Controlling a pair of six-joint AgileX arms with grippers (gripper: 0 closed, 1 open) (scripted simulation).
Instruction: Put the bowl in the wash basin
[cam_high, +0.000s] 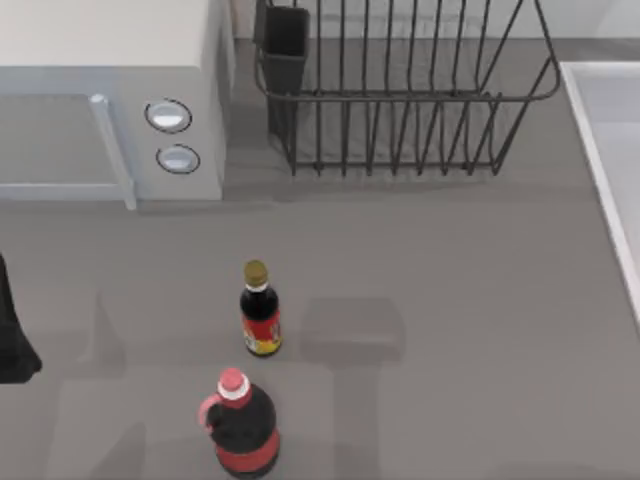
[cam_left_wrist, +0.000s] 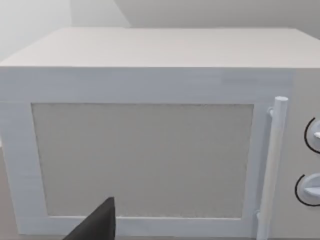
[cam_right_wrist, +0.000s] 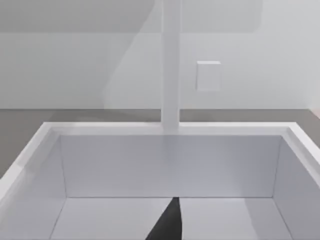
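Left arm (cam_high: 15, 335) parked at table's left edge, facing microwave (cam_high: 110, 95); right wrist looks into wash basin (cam_right_wrist: 165, 165). Jaw state of either gripper: cannot tell.

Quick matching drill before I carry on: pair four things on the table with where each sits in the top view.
Things:
1. microwave
2. dish rack
3. wash basin
4. red-capped jug

Places:
A. right edge of the table
B. near edge, in front of the small dark sauce bottle
C. far left corner
D. far side, between the white appliance and the sink

Pairs: 1-C, 2-D, 3-A, 4-B
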